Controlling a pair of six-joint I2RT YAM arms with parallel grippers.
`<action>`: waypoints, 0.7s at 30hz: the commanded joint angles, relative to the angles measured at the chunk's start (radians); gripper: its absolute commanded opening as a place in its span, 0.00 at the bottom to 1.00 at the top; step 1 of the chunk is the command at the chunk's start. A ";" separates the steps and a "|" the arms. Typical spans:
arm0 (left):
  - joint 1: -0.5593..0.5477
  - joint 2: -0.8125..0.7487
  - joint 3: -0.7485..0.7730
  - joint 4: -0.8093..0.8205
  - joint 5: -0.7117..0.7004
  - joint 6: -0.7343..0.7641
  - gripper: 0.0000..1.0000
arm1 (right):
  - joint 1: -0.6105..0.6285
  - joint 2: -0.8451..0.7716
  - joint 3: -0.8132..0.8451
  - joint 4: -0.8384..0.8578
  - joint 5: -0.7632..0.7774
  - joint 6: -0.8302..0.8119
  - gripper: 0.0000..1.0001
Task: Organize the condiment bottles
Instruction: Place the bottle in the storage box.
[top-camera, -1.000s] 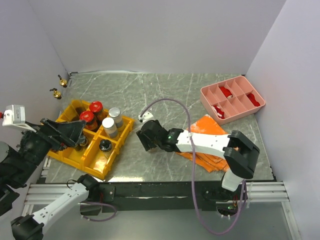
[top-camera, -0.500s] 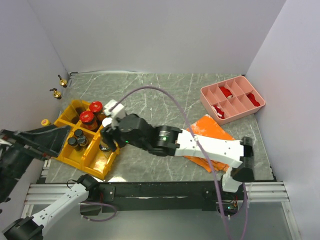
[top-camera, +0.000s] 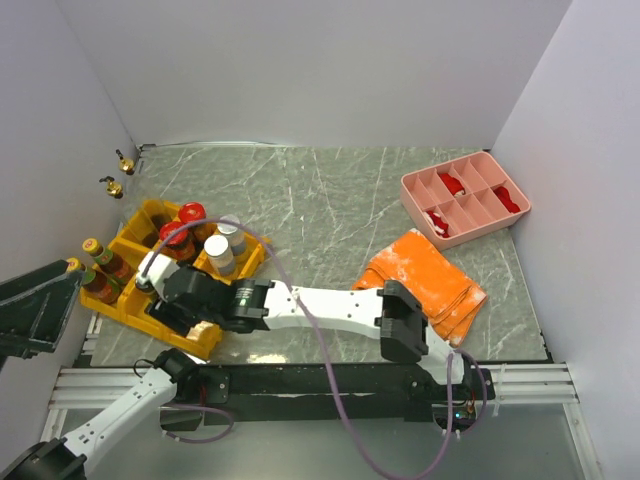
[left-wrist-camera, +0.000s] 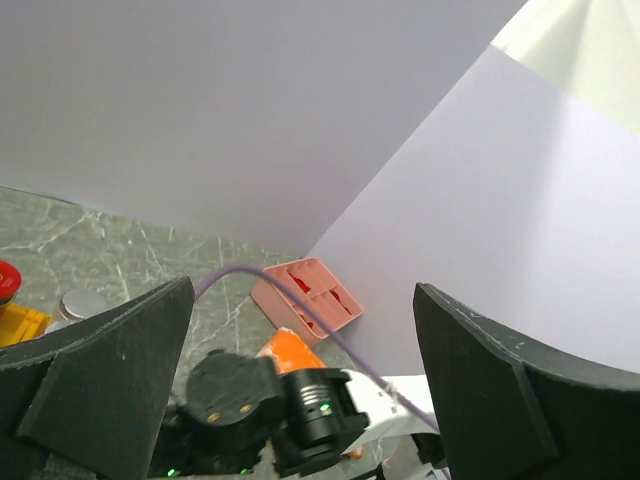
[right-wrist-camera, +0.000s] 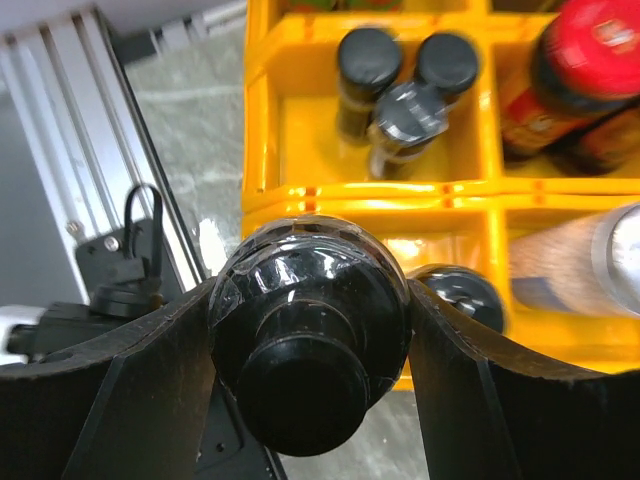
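My right gripper (right-wrist-camera: 310, 345) is shut on a round black bottle with a black cap (right-wrist-camera: 300, 300), held above the near-left corner of the yellow bins (right-wrist-camera: 330, 192). In the top view this gripper (top-camera: 175, 298) reaches far left over the bins (top-camera: 140, 213). The bins hold black-capped bottles (right-wrist-camera: 365, 60), red-topped bottles (top-camera: 190, 214), a white-topped one (top-camera: 218, 250) and yellow-capped ones (top-camera: 92, 246). Two small brass fittings sit on the left wall. My left gripper (left-wrist-camera: 300, 370) is open and empty, raised off the table's left side (top-camera: 45, 300).
A pink divided tray (top-camera: 465, 196) with red items sits at the back right. An orange cloth (top-camera: 430, 282) lies on the table's right half. The right arm's purple cable (top-camera: 300, 300) loops over the table. Walls close in on three sides.
My right arm swept left from mid-table to over the bins' near-left corner, carrying the black bottle. My left arm pulled back to the left, uncovering the yellow-capped bottles.
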 joint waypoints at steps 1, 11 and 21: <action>-0.002 0.004 0.015 0.030 0.040 -0.014 0.96 | 0.013 0.024 0.080 0.078 -0.002 -0.058 0.31; -0.002 -0.025 0.029 0.027 0.011 -0.014 0.96 | 0.014 0.092 0.033 0.123 0.053 -0.145 0.37; -0.004 -0.060 0.009 0.070 -0.017 -0.020 0.96 | 0.014 0.133 0.011 0.138 0.071 -0.174 0.45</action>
